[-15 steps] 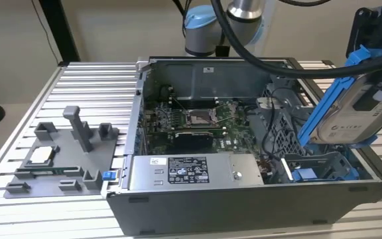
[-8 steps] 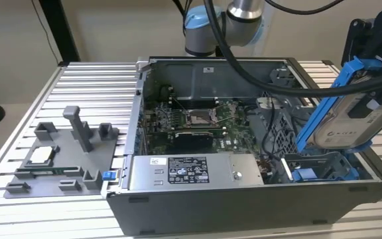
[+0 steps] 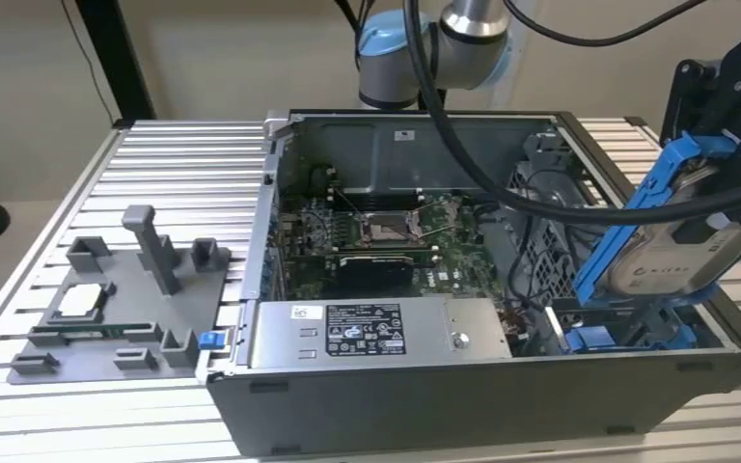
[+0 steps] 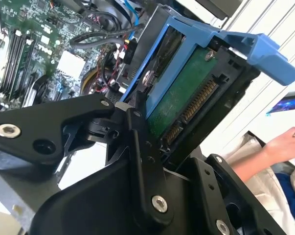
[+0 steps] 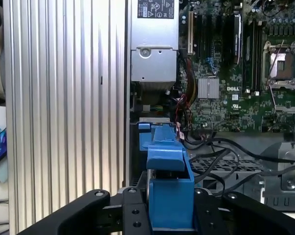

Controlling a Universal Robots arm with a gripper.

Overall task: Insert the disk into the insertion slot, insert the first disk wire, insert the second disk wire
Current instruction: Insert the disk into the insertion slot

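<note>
Blue-framed disk (image 3: pixel 660 253) clenched by gripper (image 3: pixel 721 198), tilted over insertion slot (image 3: pixel 621 338); not yet inserted; all three steps undone.

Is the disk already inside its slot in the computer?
No, the gripper holds the disk tilted in the air above the insertion slot.

Robotics lab or test bench, not a home. Exterior view: ribbed aluminium table (image 3: pixel 151 183) across the frame, robot arm (image 3: pixel 428 48) at top centre, black frame post (image 3: pixel 113 58) at the exterior view's upper left against a bare beige wall (image 3: pixel 216 58). Open computer case (image 3: pixel 474 415) with exposed motherboard (image 3: pixel 384 231) mid-frame, grey parts fixture (image 3: pixel 120 299) lower left. Gripper (image 3: pixel 721 207) at the right edge clamped on the disk (image 3: pixel 660 260). Second wrist view: a person's hand (image 4: pixel 284 142) near the table edge
</note>
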